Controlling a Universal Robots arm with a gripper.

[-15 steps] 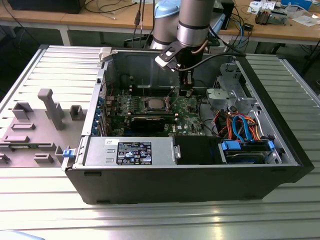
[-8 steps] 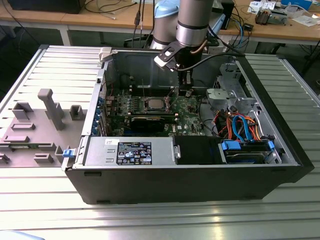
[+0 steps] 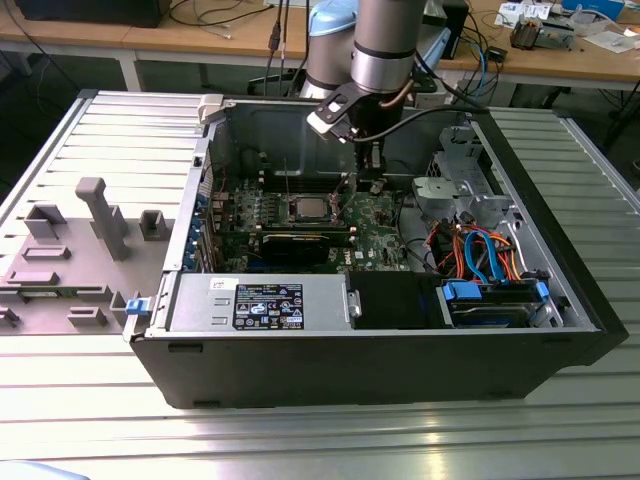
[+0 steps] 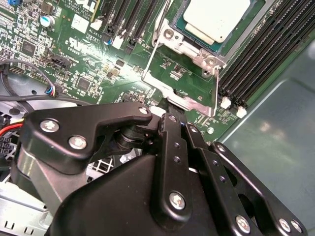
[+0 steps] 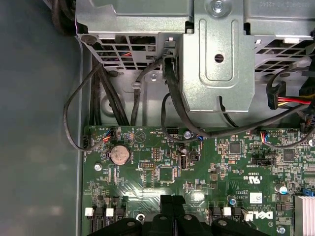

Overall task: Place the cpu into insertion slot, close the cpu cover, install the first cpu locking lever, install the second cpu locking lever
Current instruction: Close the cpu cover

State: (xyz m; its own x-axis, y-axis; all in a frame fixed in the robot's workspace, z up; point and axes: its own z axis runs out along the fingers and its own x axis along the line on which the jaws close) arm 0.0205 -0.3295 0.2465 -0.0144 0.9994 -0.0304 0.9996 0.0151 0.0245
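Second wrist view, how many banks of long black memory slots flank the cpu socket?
2: one bank beside the cpu, the other bank on its opposite side. The tool may hide more.

In the second wrist view my gripper (image 4: 172, 109) hides whether it touches the cover (image 4: 192, 102), and the picture's edge cuts off the chip (image 4: 216, 17). In the exterior view the socket (image 3: 310, 208) is too small to judge.

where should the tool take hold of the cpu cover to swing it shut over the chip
Its free end bar, probably: the cpu cover is swung open, hinged beside the cpu, and that flat bar lies farthest from the hinge. Come from the side away from the chip, where the tool is; the thin side rails offer little to pinch.
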